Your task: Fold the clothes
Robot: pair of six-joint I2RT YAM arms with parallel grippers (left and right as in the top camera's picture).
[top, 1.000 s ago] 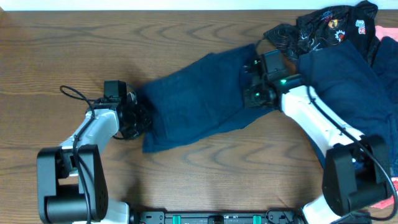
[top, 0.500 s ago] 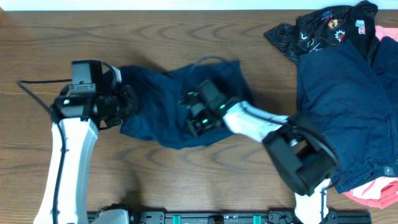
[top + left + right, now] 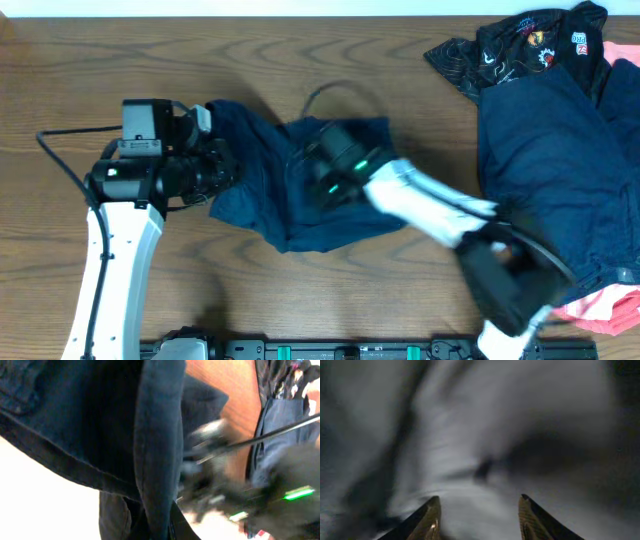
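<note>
A navy garment (image 3: 290,205) with seam stitching lies bunched left of the table's middle, its right part folded over to the left. My left gripper (image 3: 215,172) is shut on its left edge. In the left wrist view a thick navy fold (image 3: 157,435) hangs down into the jaws (image 3: 161,527). My right gripper (image 3: 328,178) is over the middle of the garment and blurred by motion. In the right wrist view its fingers (image 3: 481,510) stand apart with blurred dark cloth in front of them and nothing between them.
A pile of navy clothes (image 3: 545,160) lies at the right. A black garment with white lines and colourful patches (image 3: 525,45) is at the back right. Coral-pink cloth (image 3: 610,305) shows at the front right edge. Bare wood (image 3: 320,290) lies in front of the garment.
The right arm moved leftwards and bunched the spread garment into a fold. The left arm lifted its edge. The right gripper came over the garment's middle and is now moving fast.
</note>
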